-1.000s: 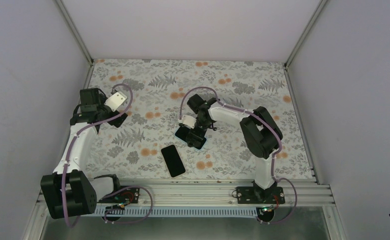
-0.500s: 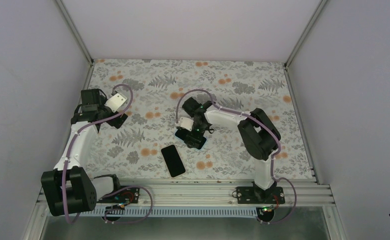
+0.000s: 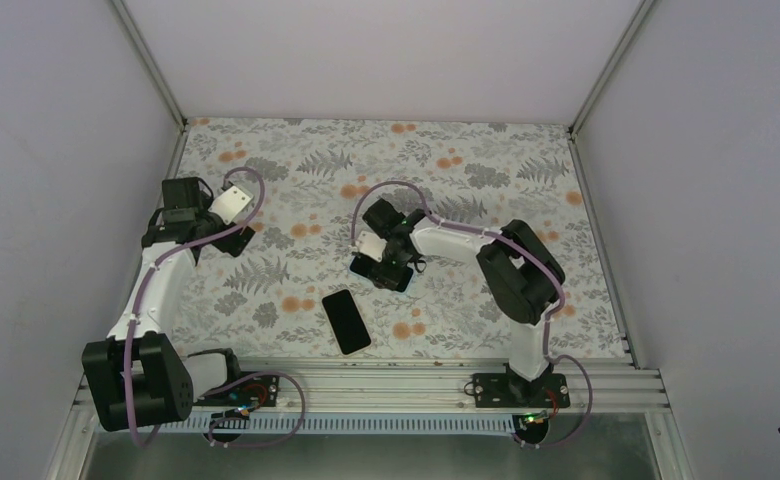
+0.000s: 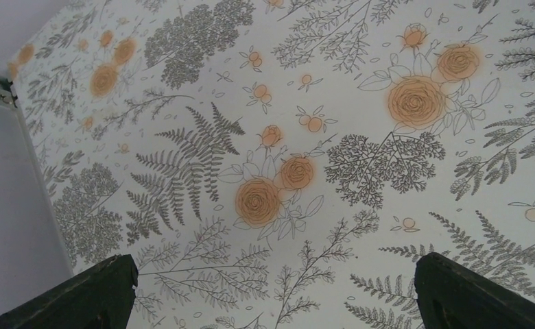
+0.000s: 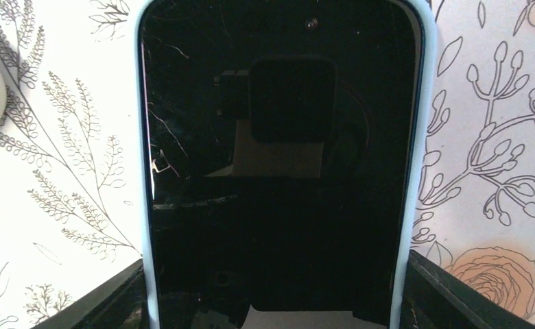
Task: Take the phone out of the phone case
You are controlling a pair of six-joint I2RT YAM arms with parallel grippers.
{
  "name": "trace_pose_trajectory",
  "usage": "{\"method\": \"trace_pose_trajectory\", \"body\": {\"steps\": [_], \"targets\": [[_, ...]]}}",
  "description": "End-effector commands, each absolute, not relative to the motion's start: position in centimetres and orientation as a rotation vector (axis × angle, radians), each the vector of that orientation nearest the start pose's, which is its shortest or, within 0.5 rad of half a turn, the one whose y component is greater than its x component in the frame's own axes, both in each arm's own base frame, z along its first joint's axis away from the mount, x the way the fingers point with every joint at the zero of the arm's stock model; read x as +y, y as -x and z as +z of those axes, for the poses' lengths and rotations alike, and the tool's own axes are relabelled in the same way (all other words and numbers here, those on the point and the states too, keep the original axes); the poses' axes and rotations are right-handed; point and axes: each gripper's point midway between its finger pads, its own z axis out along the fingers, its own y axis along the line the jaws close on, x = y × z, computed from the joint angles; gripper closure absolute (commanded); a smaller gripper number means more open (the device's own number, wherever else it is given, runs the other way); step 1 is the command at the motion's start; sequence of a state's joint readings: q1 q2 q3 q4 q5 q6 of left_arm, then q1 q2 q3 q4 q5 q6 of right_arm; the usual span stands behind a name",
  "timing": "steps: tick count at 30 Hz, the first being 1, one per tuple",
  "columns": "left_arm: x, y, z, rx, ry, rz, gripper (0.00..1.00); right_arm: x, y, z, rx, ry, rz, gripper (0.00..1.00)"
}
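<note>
A black phone in a light blue case (image 5: 278, 171) lies face up on the floral table and fills the right wrist view. My right gripper (image 5: 275, 274) is closed on the cased phone, with one finger (image 5: 107, 305) beside each long edge of the case. From above, the right gripper (image 3: 390, 262) sits right over the cased phone (image 3: 403, 283) near the table's middle. My left gripper (image 4: 276, 264) is open and empty over bare floral cloth. From above it (image 3: 236, 240) is at the left of the table, far from the phone.
A second flat black phone-shaped slab (image 3: 346, 320) lies alone in front of the cased phone, nearer the arm bases. White walls close in the table (image 3: 486, 150) on three sides. A metal rail (image 3: 416, 378) runs along the near edge.
My right wrist has shifted a little to the left and turned over the cased phone. The left arm and the loose black slab have not moved.
</note>
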State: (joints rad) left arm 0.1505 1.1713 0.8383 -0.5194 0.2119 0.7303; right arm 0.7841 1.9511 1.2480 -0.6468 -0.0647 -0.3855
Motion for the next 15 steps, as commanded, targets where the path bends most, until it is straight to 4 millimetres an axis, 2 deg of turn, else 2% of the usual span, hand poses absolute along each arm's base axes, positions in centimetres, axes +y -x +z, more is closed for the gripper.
{"method": "trace_pose_trajectory", "body": {"steps": [1, 3, 8, 11, 15], "targets": [[0.5, -33.1, 16.2, 2.26, -0.78, 0.072, 0.0, 22.6, -25.3, -5.8, 2.593, 1.744, -0.159, 0.41], [-0.9, -32.6, 16.3, 2.256, -0.813, -0.04, 0.0, 23.1, -26.2, -4.6, 2.527, 1.715, -0.166, 0.4], [-5.0, -31.8, 17.7, 2.232, -0.885, -0.384, 0.0, 25.5, -28.0, -0.4, 2.282, 1.689, -0.108, 0.47], [-6.8, -31.9, 19.5, 2.207, -0.919, -0.534, 0.0, 26.9, -29.2, 2.1, 2.2, 1.634, -0.08, 0.57], [-8.8, -32.3, 21.2, 2.193, -0.955, -0.653, 0.0, 28.5, -30.0, 5.2, 2.104, 1.586, -0.047, 0.52]]}}
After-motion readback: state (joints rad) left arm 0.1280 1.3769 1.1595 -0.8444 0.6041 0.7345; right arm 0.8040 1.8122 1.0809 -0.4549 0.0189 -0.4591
